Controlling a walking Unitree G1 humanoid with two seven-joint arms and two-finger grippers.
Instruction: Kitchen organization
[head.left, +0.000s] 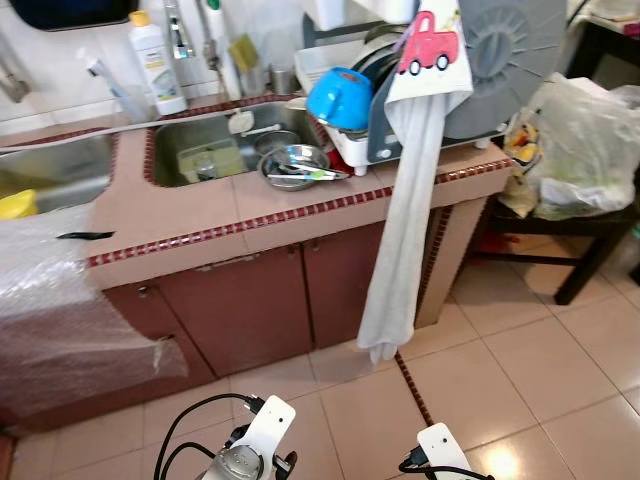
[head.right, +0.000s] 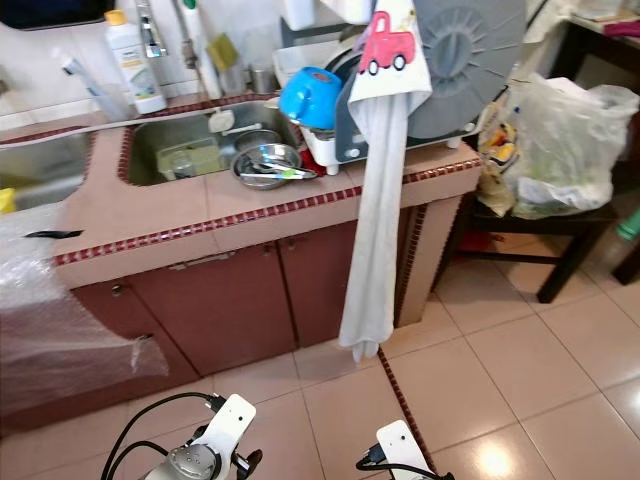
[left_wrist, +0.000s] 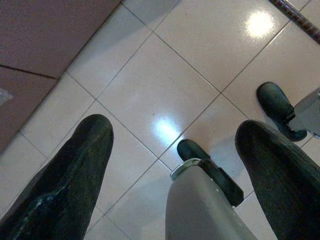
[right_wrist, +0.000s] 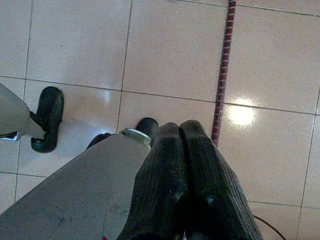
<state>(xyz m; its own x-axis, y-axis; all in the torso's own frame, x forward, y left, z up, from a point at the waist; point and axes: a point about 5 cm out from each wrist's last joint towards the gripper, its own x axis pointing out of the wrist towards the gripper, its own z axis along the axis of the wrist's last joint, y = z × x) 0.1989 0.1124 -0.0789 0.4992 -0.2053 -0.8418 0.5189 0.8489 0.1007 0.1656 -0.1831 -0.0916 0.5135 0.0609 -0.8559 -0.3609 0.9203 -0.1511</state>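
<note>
Organization is judged barely started: nothing is held and both arms hang low over the tiled floor (left_wrist: 165, 85). The left gripper (left_wrist: 175, 165) is seen with fingers spread wide apart; the right gripper (right_wrist: 186, 175) has its fingers pressed together, pinching nothing. The pink tiled counter with dark red trim (head.left: 250, 215) stands ahead, well apart from both grippers.

Containers: the steel sink basin (head.left: 200, 140) holds a pale green square tub (head.left: 210, 160) and what may be a ladle, too small to be sure. A round steel bowl (head.left: 295, 165) at the basin's near edge holds loose cutlery, including a green-handled piece. The white dish rack (head.left: 355, 145) is crowded with plates and a tipped blue plastic bowl (head.left: 338, 97), with a long white towel with a red truck print (head.left: 410, 190) draped over it. A white detergent bottle with yellow cap (head.left: 157, 62) stands behind the sink. Sorting of the sink items and rack is judged still to be done.
</note>
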